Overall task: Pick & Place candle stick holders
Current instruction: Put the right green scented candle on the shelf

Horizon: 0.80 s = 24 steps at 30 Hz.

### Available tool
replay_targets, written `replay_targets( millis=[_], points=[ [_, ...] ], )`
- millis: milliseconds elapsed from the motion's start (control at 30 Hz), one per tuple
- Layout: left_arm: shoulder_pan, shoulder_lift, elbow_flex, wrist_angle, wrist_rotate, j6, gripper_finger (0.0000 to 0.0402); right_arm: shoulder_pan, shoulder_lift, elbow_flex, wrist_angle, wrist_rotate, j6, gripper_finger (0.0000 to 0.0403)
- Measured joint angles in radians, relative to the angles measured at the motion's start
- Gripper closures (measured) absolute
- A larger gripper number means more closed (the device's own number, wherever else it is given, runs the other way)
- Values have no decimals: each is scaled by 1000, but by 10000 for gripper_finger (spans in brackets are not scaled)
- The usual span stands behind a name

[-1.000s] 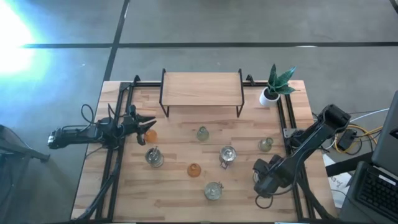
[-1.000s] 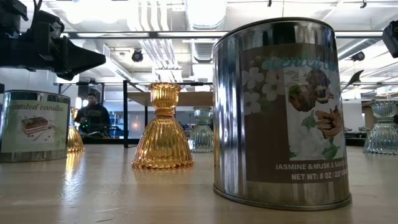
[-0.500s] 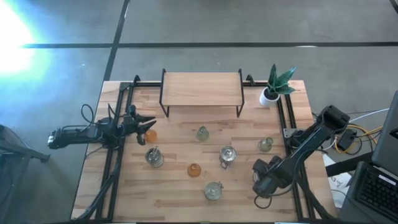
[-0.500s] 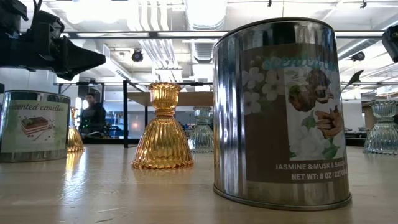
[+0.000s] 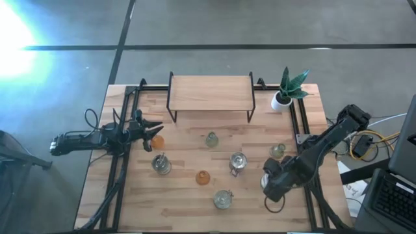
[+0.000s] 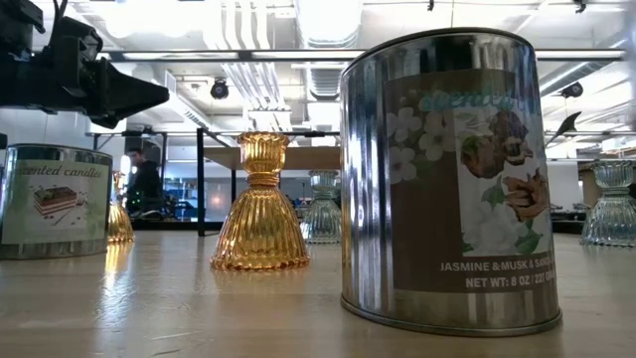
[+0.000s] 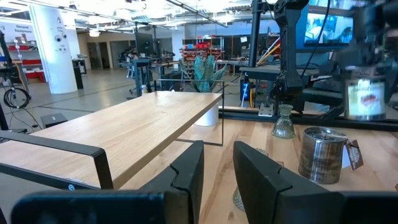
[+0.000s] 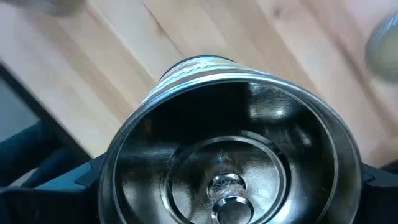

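My right gripper hangs above the table's near right part, shut on a silver candle tin that it hides in the high view. The left wrist view shows that tin in the air. My left gripper waits level at the left edge with a narrow gap and nothing in it. Orange candle stick holders and pale green ones stand on the wood on their wide bases. Other tins stand upright among them. My right gripper holds the tin by its round wall just below the open rim, one finger on each side. The fingers come from above, pointing down. The tin hangs upright and open end up, clear of the table.
A low wooden shelf on a black frame stands at the far middle, with a potted plant to its right. Black rails run along both sides of the table. A laptop lies off the right edge.
My right gripper has gone up with the tin and a little toward the table's left, and the arm's dark part has left the low view's right edge. The left arm has kept still.
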Motion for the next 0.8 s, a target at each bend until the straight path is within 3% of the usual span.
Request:
replay_targets(
  millis=[467, 800],
  points=[
    [0, 0, 0, 0, 0, 0, 310, -478, 63, 319, -212, -13, -596, 61],
    [0, 0, 0, 0, 0, 0, 310, -787, 255, 522, -230, -72, -879, 62]
  ],
)
